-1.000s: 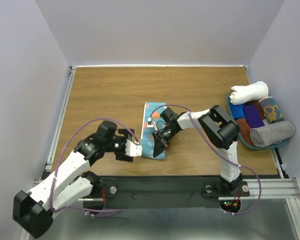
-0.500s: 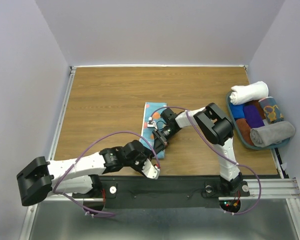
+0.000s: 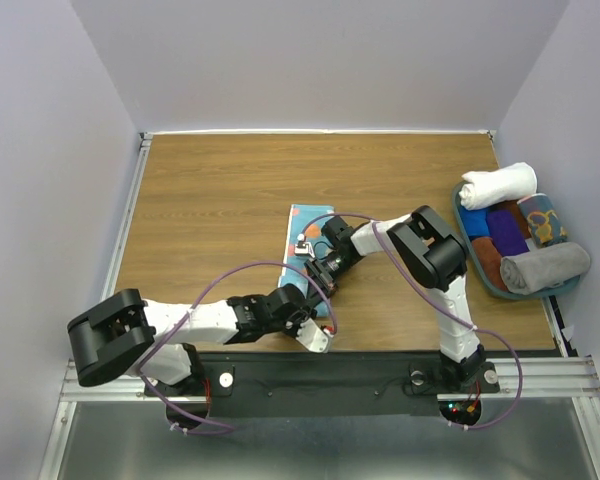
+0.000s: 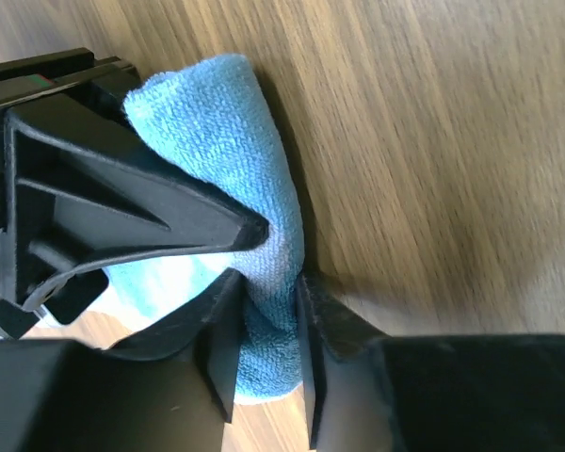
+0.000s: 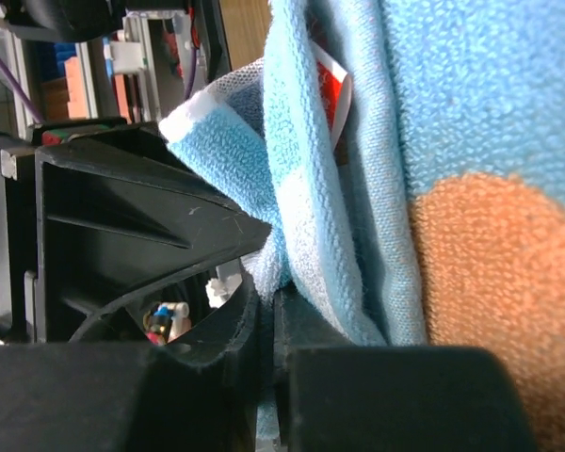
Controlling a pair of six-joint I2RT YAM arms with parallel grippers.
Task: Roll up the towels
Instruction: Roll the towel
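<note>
A light blue towel [image 3: 302, 224] with orange dots lies lengthwise in the middle of the wooden table, its near end bunched up. My right gripper [image 3: 321, 279] is shut on a fold at that near end; the right wrist view shows the blue cloth [image 5: 471, 113] pinched at the jaws [image 5: 266, 294]. My left gripper [image 3: 317, 312] reaches in from the near left. In the left wrist view its fingers [image 4: 268, 282] press both sides of a raised blue fold [image 4: 217, 113] that fills the gap between them.
A teal tray [image 3: 483, 279] at the table's right edge holds several rolled towels: white, grey, dark blue, brown and patterned. Metal rails border the table's left side and near edge. Both arms crowd the towel's near end.
My left arm has swung from left of the towel round to its near end, and its jaws have narrowed onto the cloth. The right gripper stayed shut on the fold, shifting slightly.
</note>
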